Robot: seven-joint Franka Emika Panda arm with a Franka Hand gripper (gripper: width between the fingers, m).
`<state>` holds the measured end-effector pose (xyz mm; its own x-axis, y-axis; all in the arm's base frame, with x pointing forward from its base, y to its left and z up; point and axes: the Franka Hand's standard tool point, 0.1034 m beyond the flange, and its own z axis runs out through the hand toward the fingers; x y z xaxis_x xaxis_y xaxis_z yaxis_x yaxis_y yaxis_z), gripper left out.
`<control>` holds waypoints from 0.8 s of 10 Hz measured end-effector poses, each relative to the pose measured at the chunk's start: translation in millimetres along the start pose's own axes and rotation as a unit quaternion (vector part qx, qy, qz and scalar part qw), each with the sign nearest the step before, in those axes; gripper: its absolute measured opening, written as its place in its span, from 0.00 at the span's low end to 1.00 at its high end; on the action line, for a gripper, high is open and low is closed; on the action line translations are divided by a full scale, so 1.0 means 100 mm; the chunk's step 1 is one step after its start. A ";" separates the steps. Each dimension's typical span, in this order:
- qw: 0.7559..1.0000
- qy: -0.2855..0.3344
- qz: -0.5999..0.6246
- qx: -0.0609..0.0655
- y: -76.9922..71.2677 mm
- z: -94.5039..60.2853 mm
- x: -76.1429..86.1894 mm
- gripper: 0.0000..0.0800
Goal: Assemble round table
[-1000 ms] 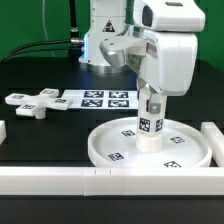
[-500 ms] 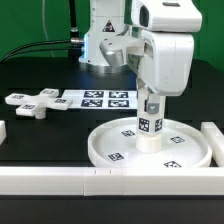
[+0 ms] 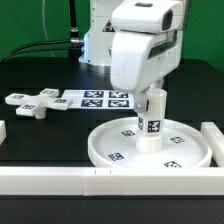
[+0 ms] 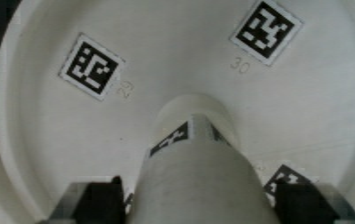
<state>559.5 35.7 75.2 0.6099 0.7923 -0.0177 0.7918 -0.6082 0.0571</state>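
The large round rimmed disc point(image 3: 100, 150) lies flat on the black table, tags facing up. The short thick cylinder leg point(image 3: 151, 125) stands upright at its centre. My gripper point(image 3: 150, 96) is directly above the disc, shut on the upper part of the leg. In the wrist view the leg point(image 4: 200, 165) runs between my two dark fingers point(image 4: 99, 200), which press on either side of it, with the disc point(image 4: 174, 50) below. The small cross-shaped base point(image 3: 30, 103) lies loose at the exterior view's left.
The marker board point(image 3: 100, 98) lies behind the disc. Long white border walls run along the front point(image 3: 100, 180) and the exterior view's right point(image 3: 212, 135). The arm's base point(image 3: 100, 45) stands at the back.
My hand has turned about the upright leg and now shows a broader face to the camera. The leg and disc stay in the same place.
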 end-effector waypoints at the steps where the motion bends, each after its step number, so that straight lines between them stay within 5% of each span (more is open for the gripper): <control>1: 1.000 0.000 0.027 0.000 0.00 0.00 0.00 0.51; 4: 0.992 0.002 0.124 0.004 -0.01 0.01 0.00 0.51; 8: 0.928 0.014 0.371 0.034 -0.03 0.02 -0.01 0.51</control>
<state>556.7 37.0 73.5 0.9877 0.1538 0.0268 0.1544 -0.9878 -0.0188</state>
